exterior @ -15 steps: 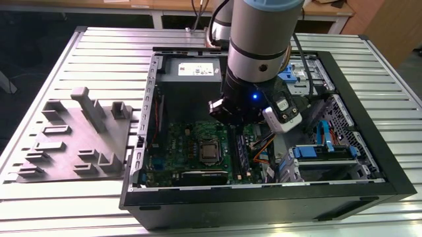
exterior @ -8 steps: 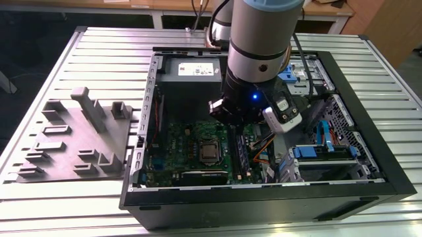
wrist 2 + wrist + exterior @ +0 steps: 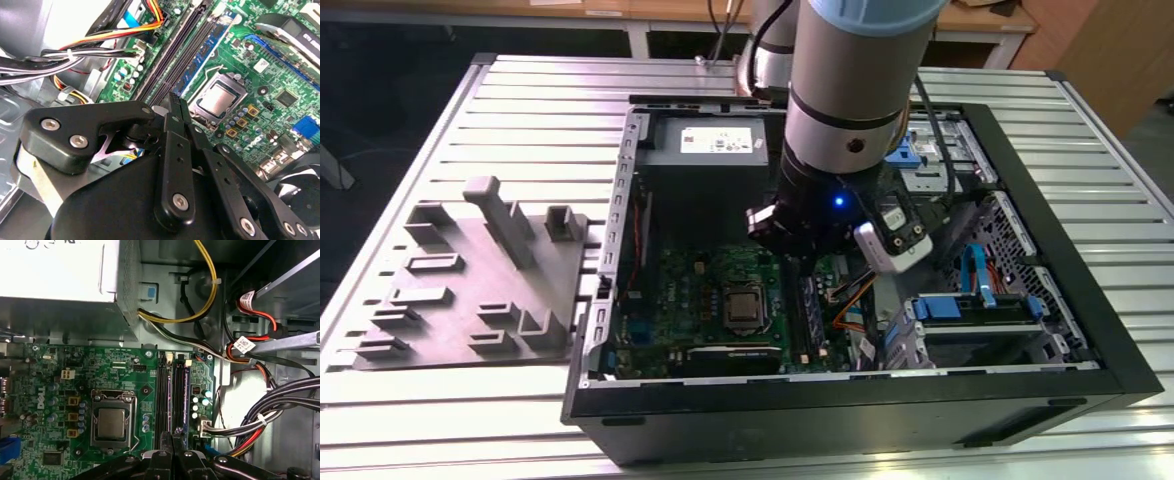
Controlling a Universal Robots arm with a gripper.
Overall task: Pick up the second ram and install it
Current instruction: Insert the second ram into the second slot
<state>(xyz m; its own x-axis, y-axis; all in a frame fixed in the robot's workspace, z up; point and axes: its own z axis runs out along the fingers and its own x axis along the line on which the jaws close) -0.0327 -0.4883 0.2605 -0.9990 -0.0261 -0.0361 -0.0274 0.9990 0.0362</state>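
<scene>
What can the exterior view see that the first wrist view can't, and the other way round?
Exterior view: the whole black computer case, the grey plastic tray beside it, the slatted metal table under them, and the big robot arm reaching in.
First wrist view: a yellow cable looping inside the case, seen close up.
Both: the green circuit board, its square processor socket, and the silver box.

Print inspection: I can read no wording out except DELL on the green circuit board in the first wrist view. In the exterior view, the white label (image 3: 723, 143) on the power supply (image 3: 670, 140) carries print too fine to read. In the first wrist view, 2 white tags (image 3: 243, 344) on the cables (image 3: 280, 395) show marks I cannot decipher.
</scene>
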